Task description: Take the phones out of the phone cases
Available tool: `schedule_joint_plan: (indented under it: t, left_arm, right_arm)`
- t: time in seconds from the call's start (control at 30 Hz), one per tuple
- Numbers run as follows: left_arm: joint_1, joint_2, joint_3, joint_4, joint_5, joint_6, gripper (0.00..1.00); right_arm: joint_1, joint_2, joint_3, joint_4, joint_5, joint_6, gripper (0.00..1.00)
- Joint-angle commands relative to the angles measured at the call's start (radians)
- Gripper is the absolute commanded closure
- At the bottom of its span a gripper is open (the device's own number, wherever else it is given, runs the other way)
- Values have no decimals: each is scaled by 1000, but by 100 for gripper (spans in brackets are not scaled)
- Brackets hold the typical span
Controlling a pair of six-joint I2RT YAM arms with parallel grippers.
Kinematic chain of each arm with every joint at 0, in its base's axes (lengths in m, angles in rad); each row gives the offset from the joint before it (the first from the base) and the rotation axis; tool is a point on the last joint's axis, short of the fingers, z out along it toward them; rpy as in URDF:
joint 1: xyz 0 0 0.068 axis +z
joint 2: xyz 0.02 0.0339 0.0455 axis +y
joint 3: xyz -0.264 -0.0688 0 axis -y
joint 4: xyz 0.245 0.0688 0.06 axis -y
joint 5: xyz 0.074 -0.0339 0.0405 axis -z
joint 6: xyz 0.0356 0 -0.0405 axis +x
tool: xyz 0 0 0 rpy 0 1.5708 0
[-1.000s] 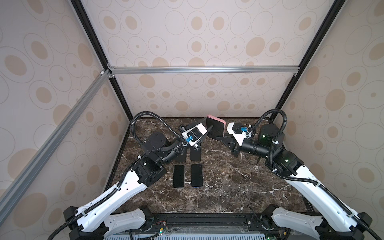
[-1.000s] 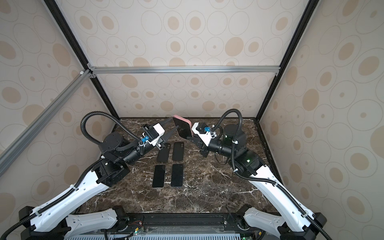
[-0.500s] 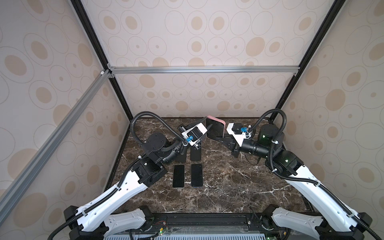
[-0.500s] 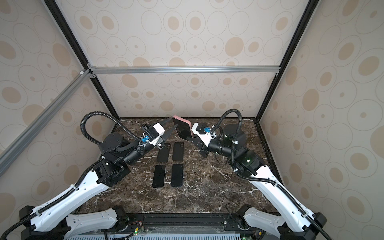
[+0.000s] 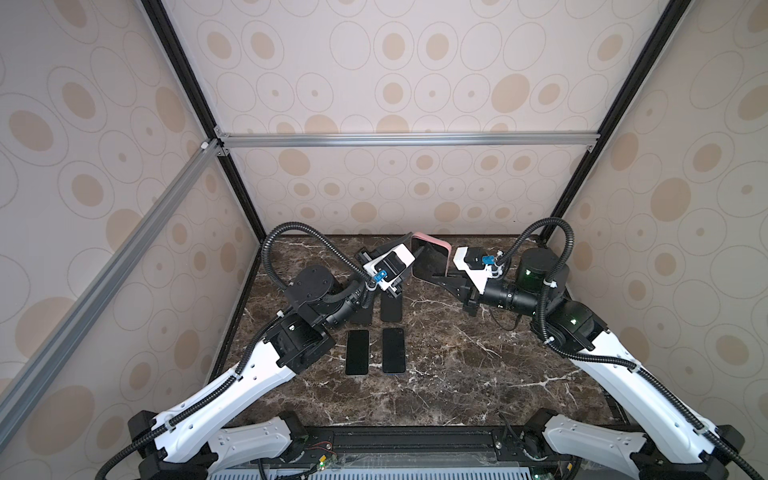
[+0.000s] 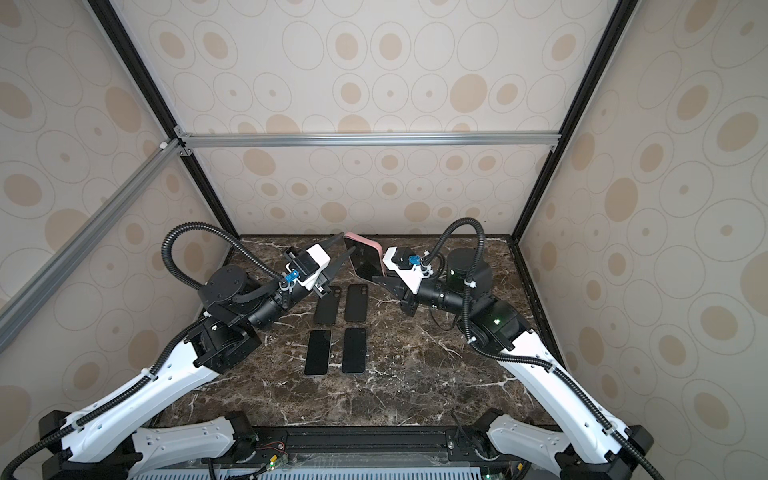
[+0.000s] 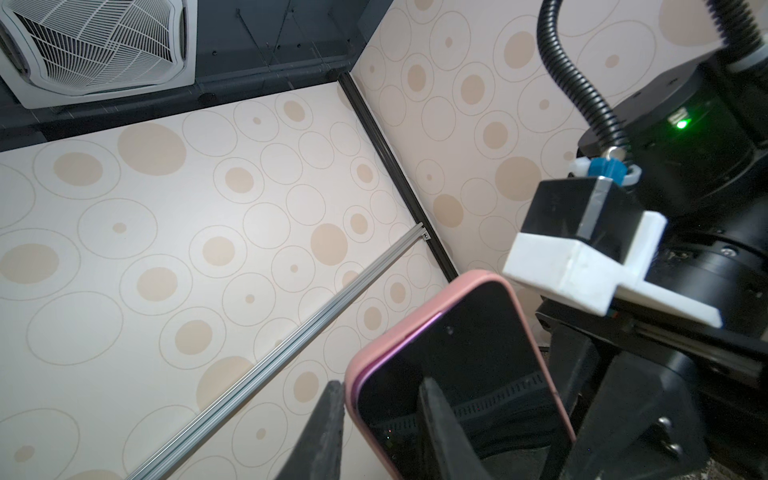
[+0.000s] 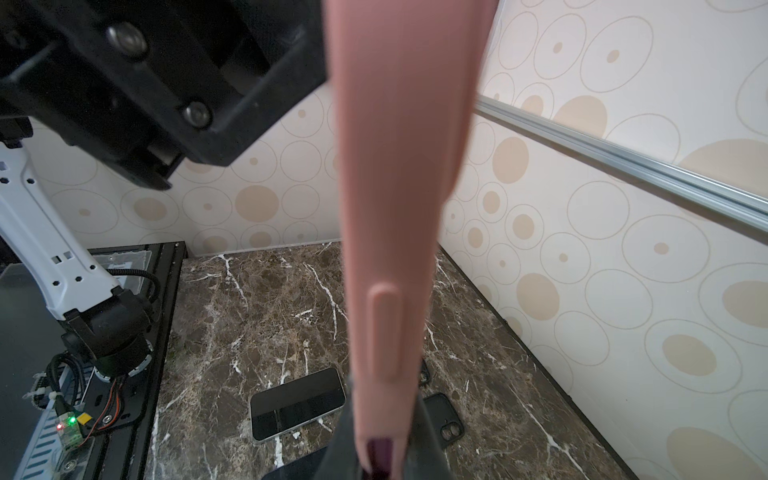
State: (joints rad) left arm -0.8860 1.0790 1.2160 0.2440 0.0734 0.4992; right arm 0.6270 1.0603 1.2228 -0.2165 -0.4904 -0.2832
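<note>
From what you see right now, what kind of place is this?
Probably an indoor robot test cell: patterned panels on an aluminium frame enclose a marble-look tabletop, and a ceiling air vent shows in the left wrist view.

circle-patterned walls [image 5: 374, 83], dark marble tabletop [image 5: 457, 374]

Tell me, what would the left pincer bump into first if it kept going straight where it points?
The pink-cased phone held up by the right pincer. The left pincer has a finger either side of its edge, so pushing on would probably slide it deeper between them.
</note>
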Motion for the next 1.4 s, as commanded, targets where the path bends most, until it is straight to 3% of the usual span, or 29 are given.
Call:
schedule_joint_plan:
  t: [0.0, 0.33, 0.97, 1.37]
  left_arm:
    - [-7, 15, 43, -17, 5, 19, 72]
    - [-8, 19, 42, -47, 23, 15, 75]
    - [-7, 112, 97, -284, 132, -6, 75]
    - [2, 160, 124, -365, 241, -8, 72]
  right_arm:
    - [8, -25, 29, 55, -59, -46, 100]
    - [13, -14, 47, 3, -49, -71, 100]
    - [90, 26, 133, -130, -37, -302, 100]
    - [128, 30, 147, -167, -40, -380, 100]
